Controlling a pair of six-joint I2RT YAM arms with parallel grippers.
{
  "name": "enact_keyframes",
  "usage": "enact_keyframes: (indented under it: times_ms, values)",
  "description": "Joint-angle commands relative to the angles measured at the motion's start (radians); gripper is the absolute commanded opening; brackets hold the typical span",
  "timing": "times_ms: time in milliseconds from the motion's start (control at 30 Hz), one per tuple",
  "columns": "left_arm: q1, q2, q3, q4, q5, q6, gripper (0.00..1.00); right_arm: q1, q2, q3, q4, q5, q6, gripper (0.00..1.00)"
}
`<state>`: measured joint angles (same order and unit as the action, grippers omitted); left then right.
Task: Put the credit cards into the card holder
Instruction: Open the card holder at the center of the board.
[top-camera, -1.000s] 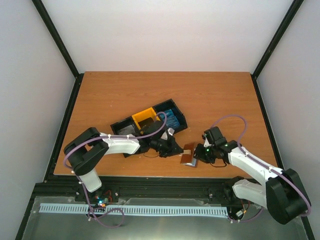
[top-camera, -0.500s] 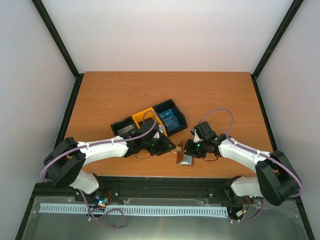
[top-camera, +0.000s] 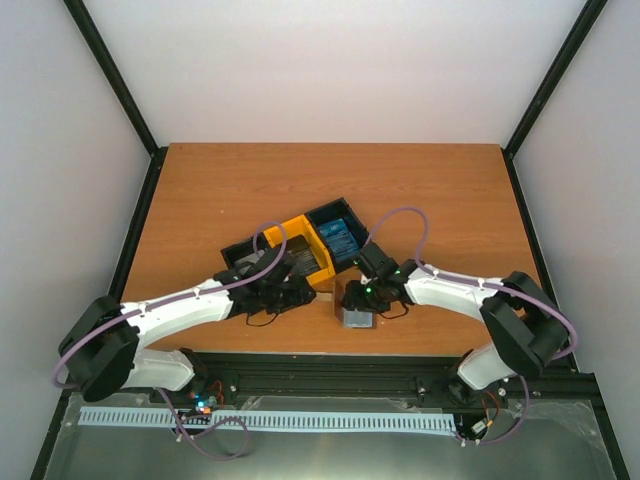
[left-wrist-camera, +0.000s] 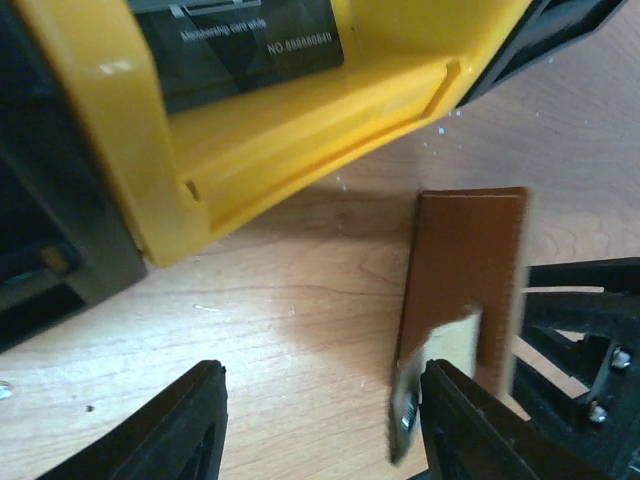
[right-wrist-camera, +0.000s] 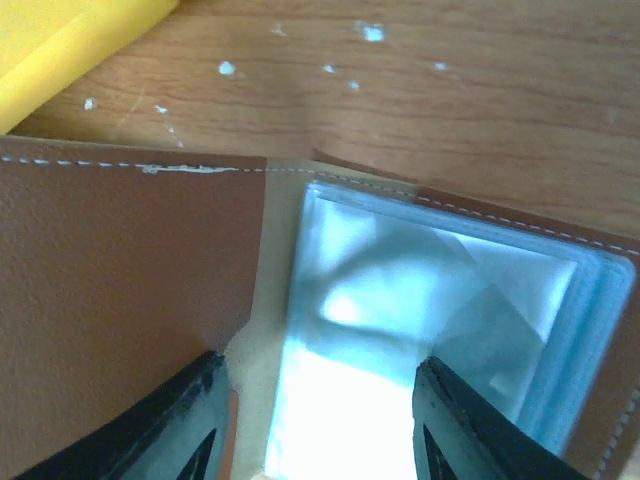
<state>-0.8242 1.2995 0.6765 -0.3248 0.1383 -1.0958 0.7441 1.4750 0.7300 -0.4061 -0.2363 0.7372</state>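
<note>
Both arms have swung to the left vs a sec ago, and the card holder (top-camera: 355, 308) got dragged left w/ them, so it now sits at the near edge of the table (top-camera: 250, 190), just beside the tray (left-wrist-camera: 300, 150). Both sets of jaws are also wider than they were.

Left gripper (left-wrist-camera: 320, 420): released, fingers spread w/ bare wood and a corner of the holder between them. The holder's brown flap is just off its right finger, not pinched afaict. My guess is it's starting to close there to grip the flap.

Right gripper (right-wrist-camera: 320, 400): hanging right over the opened holder, fingers apart and nothing clamped, straddling where the brown flap meets the pockets. Prob just let go after spreading it, imo.

The holder itself: brown leather-ish outside w/ pale stitching along the edge and shiny blue-grey pockets inside, looking stacked in layers. It's folded open, and one flap seems to stick up in the left wrist view, tho I can't say how steep.

No card in it yet: the blue cards (top-camera: 340, 238) are in the tray's right-hand bin and a dark card (left-wrist-camera: 250, 50) is in the yellow one.
</note>
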Motion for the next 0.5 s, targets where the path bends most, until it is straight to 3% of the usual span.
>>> enact_keyframes:
  times_ms: [0,233,467]
  values:
    - [0.027,-0.038,-0.018,-0.025,-0.023,0.064,0.53,0.062,0.078,0.055,-0.049,0.113,0.007,0.52]
    - [0.059,-0.021,-0.075,-0.018,-0.036,0.062,0.32,0.141,0.204,0.164,-0.153,0.237,-0.004,0.64]
    - [0.082,-0.010,-0.132,0.024,-0.073,0.056,0.30,0.159,0.271,0.171,-0.203,0.280,0.045,0.66]
